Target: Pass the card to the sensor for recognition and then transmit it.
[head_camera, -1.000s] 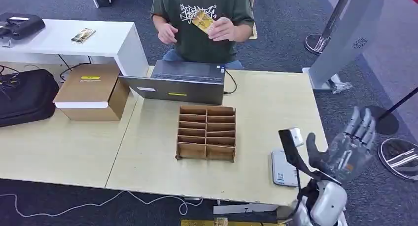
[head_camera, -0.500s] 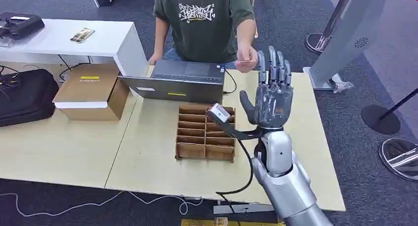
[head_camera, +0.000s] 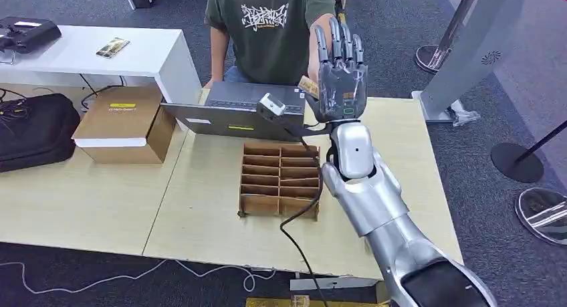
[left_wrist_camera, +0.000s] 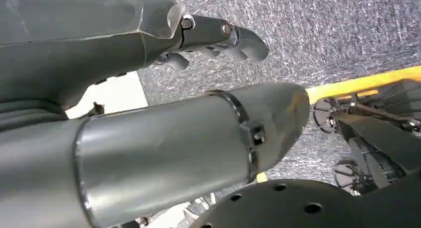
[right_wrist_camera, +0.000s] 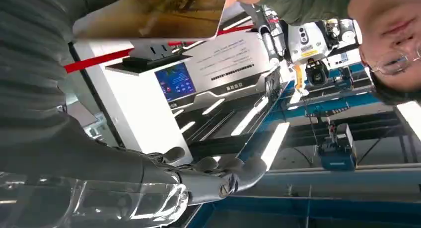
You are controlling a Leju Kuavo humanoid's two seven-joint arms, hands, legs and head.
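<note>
Card (head_camera: 308, 87), yellow-brown and printed, is held out by the person (head_camera: 271, 26) who sits behind the worktop (head_camera: 374, 140); it sits just beside the thumb side of the raised right robot hand (head_camera: 341, 73), and the head view does not settle whether they touch. That robot hand stands upright above the far edge of the worktop, palm turned away from the camera, fingers straight and spread, grasping nothing. In the right wrist view the card (right_wrist_camera: 154, 14) lies close along the ribbed cover of the hand, with the dark fingers (right_wrist_camera: 218, 173) extended and apart from it. An open dark laptop (head_camera: 241, 110) lies between the person and a cardboard divider tray (head_camera: 281, 180) with many slots. To the side are a brown cardboard box (head_camera: 124, 123), a black bag (head_camera: 33, 130) and a white side table (head_camera: 100, 53). The left robot hand (left_wrist_camera: 218, 37) hangs over grey carpet, its fingers extended with nothing in them
</note>
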